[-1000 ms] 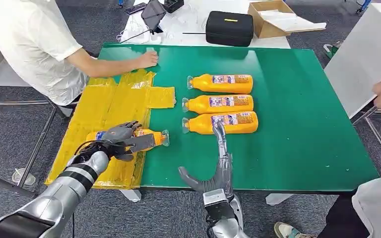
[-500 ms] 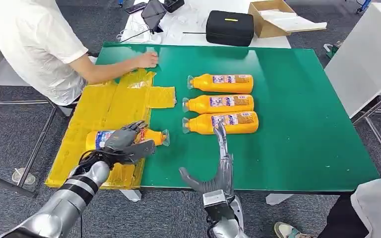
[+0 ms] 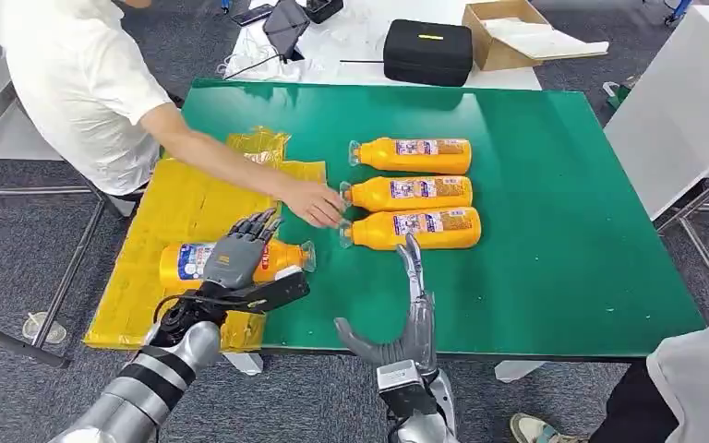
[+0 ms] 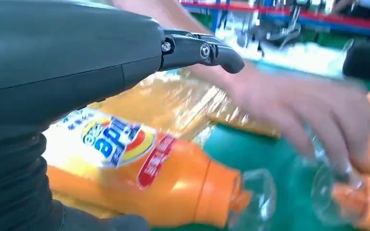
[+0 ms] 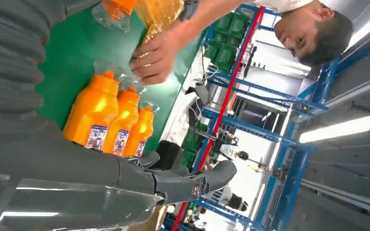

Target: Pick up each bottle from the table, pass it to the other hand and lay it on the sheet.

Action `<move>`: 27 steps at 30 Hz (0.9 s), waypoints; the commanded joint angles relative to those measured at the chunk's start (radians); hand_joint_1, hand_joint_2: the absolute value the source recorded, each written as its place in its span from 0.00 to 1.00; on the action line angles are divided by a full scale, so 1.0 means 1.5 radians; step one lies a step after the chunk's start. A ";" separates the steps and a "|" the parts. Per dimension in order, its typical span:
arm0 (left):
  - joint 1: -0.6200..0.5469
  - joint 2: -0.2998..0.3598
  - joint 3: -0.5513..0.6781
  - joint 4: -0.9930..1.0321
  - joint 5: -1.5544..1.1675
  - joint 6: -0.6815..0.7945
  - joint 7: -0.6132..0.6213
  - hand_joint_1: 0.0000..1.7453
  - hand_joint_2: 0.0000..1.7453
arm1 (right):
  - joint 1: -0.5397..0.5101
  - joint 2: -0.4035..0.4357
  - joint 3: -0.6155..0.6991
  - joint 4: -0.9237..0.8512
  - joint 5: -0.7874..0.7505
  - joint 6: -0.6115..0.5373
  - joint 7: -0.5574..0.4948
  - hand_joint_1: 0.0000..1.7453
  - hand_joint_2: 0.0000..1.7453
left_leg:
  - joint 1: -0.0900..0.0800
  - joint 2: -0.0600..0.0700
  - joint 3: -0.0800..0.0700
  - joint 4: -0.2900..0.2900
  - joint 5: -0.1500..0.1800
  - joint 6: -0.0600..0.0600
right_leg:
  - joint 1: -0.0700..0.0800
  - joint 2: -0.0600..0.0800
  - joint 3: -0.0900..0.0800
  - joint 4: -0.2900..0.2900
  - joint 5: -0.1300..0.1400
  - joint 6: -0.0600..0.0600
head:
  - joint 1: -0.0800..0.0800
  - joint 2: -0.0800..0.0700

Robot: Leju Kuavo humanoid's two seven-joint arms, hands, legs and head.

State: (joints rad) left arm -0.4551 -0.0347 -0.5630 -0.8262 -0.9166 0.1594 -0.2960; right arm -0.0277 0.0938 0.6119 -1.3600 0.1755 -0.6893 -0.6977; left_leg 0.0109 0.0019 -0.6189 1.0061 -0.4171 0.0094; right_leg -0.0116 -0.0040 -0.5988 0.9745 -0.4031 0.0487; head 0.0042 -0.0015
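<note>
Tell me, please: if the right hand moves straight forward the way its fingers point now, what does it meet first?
Most likely the nearest bottle of the row of three: the right hand is open, and its fingers point at that bottle's side. The hand's height above the table is unclear.

bottles: glossy orange plastic, clear caps, printed labels | sheet: crinkled shiny yellow film | desk: matt green, smooth | left hand: matt grey plastic, dark fingers | case: matt black fabric | box: brown cardboard
</note>
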 commanded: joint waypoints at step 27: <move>0.220 -0.121 0.005 -0.198 0.453 0.118 -0.059 0.00 1.00 | 0.006 -0.147 -0.291 0.220 0.639 -0.005 0.223 0.00 1.00 | -0.002 -0.001 0.001 0.000 -0.002 0.001 | -0.001 0.000 0.002 -0.001 -0.001 -0.001 | 0.000 0.000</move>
State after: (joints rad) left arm -0.0826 -0.2033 -0.5299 -1.2116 -0.2870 0.3052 -0.3554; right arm 0.0597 -0.0599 0.1514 -1.1726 1.1277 -0.6977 -0.4024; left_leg 0.0080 -0.0003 -0.6231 1.0063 -0.4183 0.0110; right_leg -0.0141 -0.0061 -0.6018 0.9735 -0.4031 0.0494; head 0.0042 -0.0015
